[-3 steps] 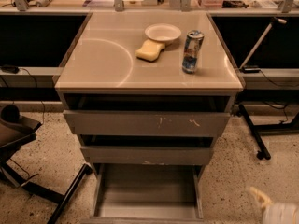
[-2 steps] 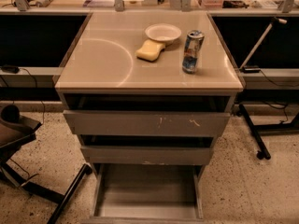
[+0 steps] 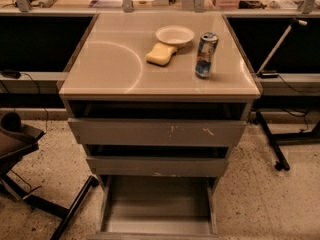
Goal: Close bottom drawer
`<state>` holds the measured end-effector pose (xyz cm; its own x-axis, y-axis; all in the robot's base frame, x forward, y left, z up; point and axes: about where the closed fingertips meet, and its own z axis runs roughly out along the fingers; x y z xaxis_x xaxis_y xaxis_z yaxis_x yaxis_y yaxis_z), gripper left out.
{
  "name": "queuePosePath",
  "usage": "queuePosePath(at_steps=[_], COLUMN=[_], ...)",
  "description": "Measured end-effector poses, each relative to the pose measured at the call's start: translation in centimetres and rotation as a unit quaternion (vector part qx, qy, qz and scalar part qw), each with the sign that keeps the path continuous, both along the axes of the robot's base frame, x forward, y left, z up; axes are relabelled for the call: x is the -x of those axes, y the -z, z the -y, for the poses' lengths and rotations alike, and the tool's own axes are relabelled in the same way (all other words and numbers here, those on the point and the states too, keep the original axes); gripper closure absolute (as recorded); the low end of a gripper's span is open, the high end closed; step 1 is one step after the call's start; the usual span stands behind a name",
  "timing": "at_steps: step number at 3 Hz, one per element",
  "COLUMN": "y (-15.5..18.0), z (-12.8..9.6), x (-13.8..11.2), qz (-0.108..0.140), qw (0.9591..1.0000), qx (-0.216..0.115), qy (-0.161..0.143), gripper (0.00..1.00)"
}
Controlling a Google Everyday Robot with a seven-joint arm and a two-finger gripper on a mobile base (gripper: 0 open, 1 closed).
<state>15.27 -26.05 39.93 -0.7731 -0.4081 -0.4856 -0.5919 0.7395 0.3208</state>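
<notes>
The bottom drawer [image 3: 157, 204] is the lowest and narrowest of three grey drawers in a small cabinet. It is pulled far out toward me as a shallow empty tray with thin side walls, and its front lies at the bottom edge of the camera view. The middle drawer [image 3: 157, 166] and the top drawer [image 3: 157, 132] above it stand slightly open. My gripper is not in view.
On the cabinet top [image 3: 105, 64] are a white bowl [image 3: 174, 34], a yellow sponge [image 3: 161, 53] and a drink can [image 3: 206, 55]. A black chair base [image 3: 30, 194] stands at the left and a black stand leg [image 3: 270, 141] at the right, both on speckled floor.
A pale shape at the lower right edge one second ago has left the view. The drawers and the things on top have not moved.
</notes>
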Motion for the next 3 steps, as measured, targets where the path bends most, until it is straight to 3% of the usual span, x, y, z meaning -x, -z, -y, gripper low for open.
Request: queuePosePath(at_steps=[1,2,3], y=[0.0,2.2,4.4], z=[0.0,-0.1,-4.0], x=[0.0,-1.2,-2.7], qz=[0.0,-0.005,0.014], qw=[1.0,0.9997,0.9894], qx=[0.0,0.01,0.046], qy=[-0.001,-0.02,-0.137], gripper=[0.0,0.0,0.0])
